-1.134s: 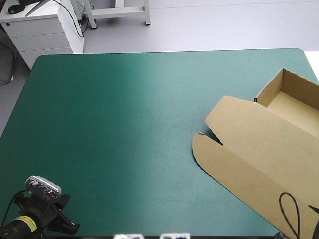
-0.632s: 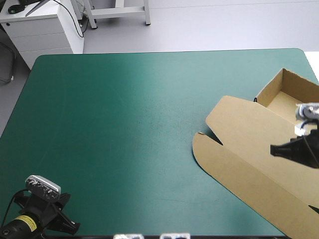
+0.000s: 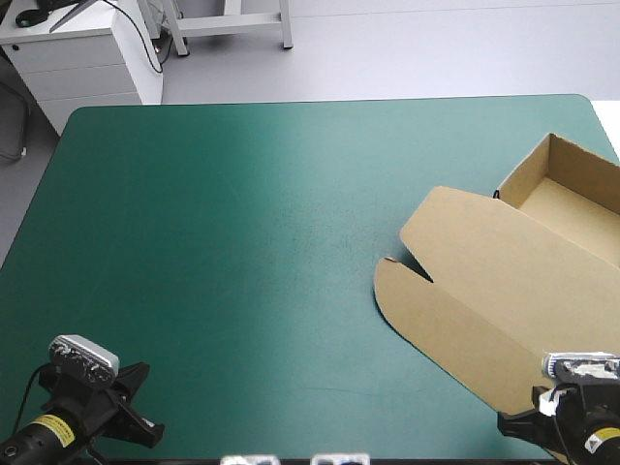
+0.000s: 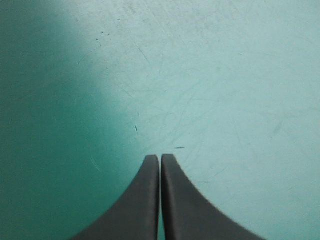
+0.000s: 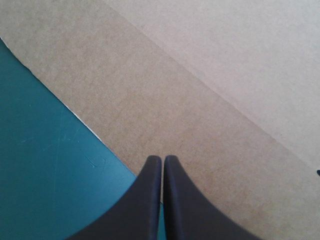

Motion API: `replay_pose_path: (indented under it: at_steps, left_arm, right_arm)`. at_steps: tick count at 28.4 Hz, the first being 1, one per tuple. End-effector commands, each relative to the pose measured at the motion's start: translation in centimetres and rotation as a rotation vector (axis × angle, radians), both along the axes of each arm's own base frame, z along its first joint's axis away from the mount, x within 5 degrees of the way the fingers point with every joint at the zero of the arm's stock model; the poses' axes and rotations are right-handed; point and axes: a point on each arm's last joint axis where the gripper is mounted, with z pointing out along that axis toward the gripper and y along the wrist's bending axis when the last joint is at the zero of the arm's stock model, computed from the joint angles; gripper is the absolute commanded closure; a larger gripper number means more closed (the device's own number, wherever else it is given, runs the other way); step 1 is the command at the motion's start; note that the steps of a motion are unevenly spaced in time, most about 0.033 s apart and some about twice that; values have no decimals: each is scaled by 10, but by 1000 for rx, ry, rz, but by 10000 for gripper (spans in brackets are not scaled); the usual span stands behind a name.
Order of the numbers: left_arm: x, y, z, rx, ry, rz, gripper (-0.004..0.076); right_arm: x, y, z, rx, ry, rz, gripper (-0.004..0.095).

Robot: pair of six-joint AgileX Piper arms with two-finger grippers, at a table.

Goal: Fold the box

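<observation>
From above, the counter [image 3: 242, 242] with its teal-green cover is mostly bare. The box [image 3: 484, 281] lies at the right side. Its tray [image 3: 572, 194] stands open with walls raised near the far right corner. The lid [image 3: 465, 262] lies flat, reaching toward the middle and down toward the near edge. The left arm [image 3: 87, 417] sits at the near left corner, well apart from the box. The right arm [image 3: 576, 426] sits at the near right corner, over the near end of the board.

Along the left wrist, the left jaws are closed on nothing: the black fingers [image 4: 145, 200] meet in one pointed arch. Under and ahead of them there is only cover, marked with fine scratches [image 4: 165, 115].

Along the right wrist, the right jaws are likewise pressed together and empty, the black fingers [image 5: 147, 200] meeting at the tips. The tips hang over brown board, just beside its edge, with cover showing to one side. A crease [image 5: 225, 105] runs across the board ahead of them.
</observation>
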Motion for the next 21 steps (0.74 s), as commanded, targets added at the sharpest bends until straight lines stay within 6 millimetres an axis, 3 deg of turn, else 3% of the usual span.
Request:
replay_pose_path:
  at_steps: [1,21]
  left_arm:
    - [3,-3,12,-53,-62,3,731]
    - [2,-5,12,-77,-50,-8,731]
  right_arm:
    - [-2,1,11,4,-136,5,908]
    - [-7,2,10,13,-138,4,927]
